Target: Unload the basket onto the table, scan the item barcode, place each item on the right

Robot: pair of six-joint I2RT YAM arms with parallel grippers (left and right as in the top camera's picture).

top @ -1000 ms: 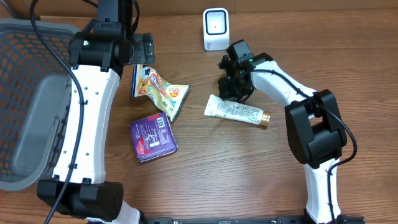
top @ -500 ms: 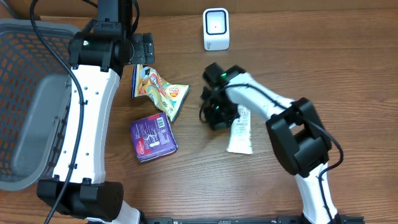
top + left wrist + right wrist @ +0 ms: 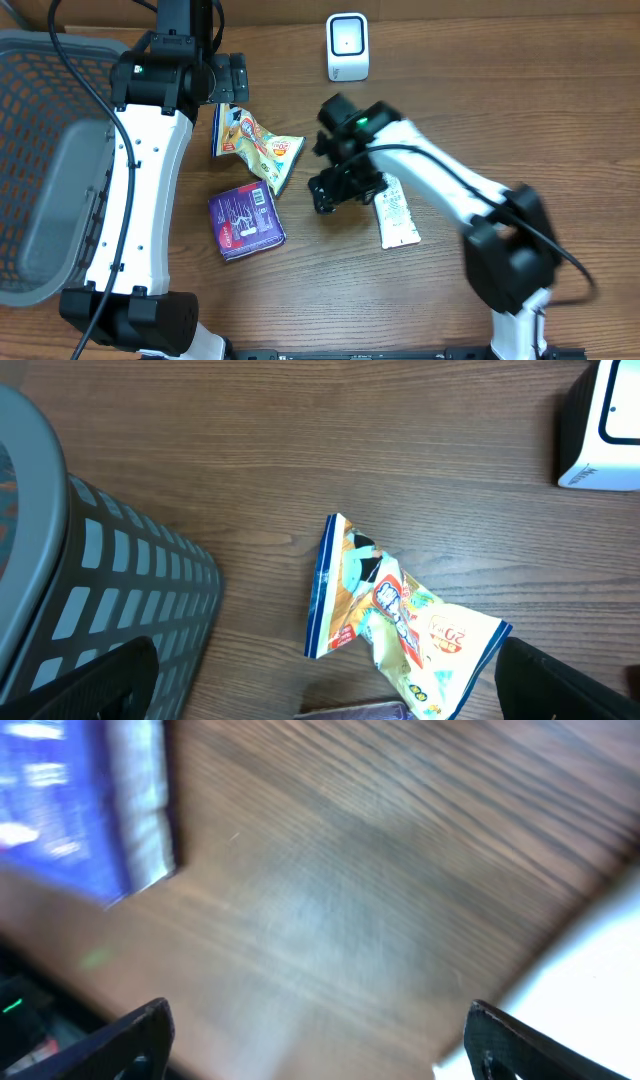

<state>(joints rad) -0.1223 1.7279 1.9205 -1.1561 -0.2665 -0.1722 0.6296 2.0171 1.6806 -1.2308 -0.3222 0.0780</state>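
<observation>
Swung from crosswise, tube (image 3: 398,215) lies lengthwise, crimp nearest robot; right pincer (image 3: 318,1045) and left pincer (image 3: 325,680) spread.

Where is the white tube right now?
In the overhead view the white tube lies on the table right of centre, just right of the right gripper and below the barcode scanner.

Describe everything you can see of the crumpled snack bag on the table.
The snack bag is a crumpled, glossy pouch that looks like plastic. It is blue along one edge and otherwise yellow, green and white with cartoon print. It lies flat on the wooden table and nothing grips it. Its lower tip reaches the purple packet; whether they touch is unclear.
</observation>
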